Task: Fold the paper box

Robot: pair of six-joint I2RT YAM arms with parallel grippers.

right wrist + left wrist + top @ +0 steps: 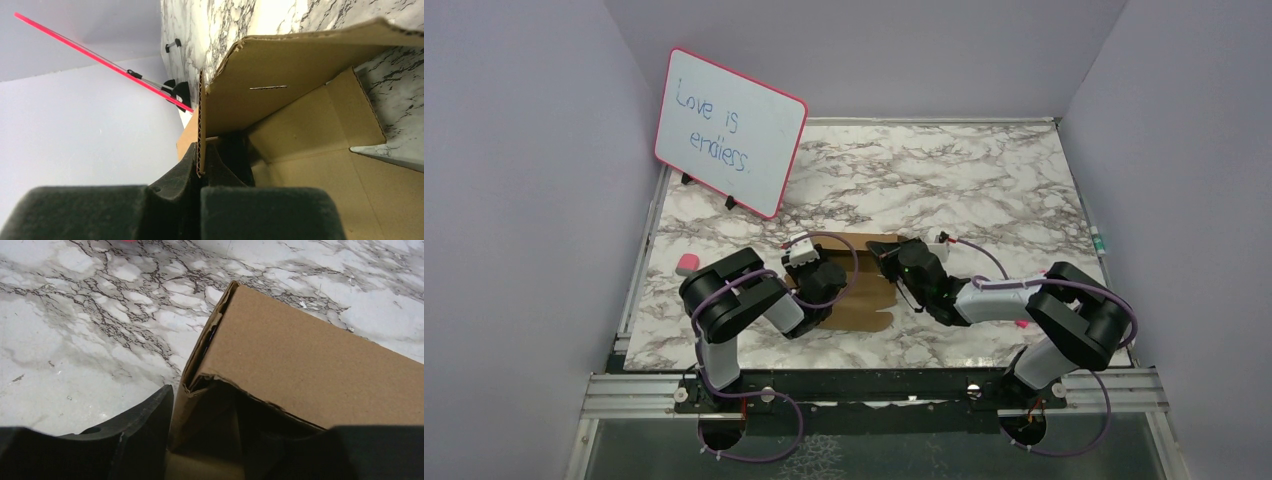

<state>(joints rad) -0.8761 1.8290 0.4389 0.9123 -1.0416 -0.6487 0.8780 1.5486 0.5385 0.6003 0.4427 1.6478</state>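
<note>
The paper box (pixel 864 285) sits half-built in the middle of the table (pixel 984 180), towards the near edge, with one of my claws at each end of it. The whiteboard (pixel 729 130) stands well apart at the far left.

My right claw (pixel 201 175) is pinched tight on the raw edge of an upright wall at the right end, the corrugated rim sandwiched between my two pads. My left claw (pixel 220 450) stands about half open around a corner of the left wall, one finger (pixel 135 440) just outside the cardboard. Whether it presses on anything I cannot tell.

I judge the cardboard light and fairly stiff. It should bend cleanly only along its scored lines, and its cut edges already look ragged at that left corner, so a hard squeeze could crush them. It will likely slide on the smooth marble unless one claw anchors it. The best hold seems to be a wall's top edge close to a corner, pads flat on both faces.
</note>
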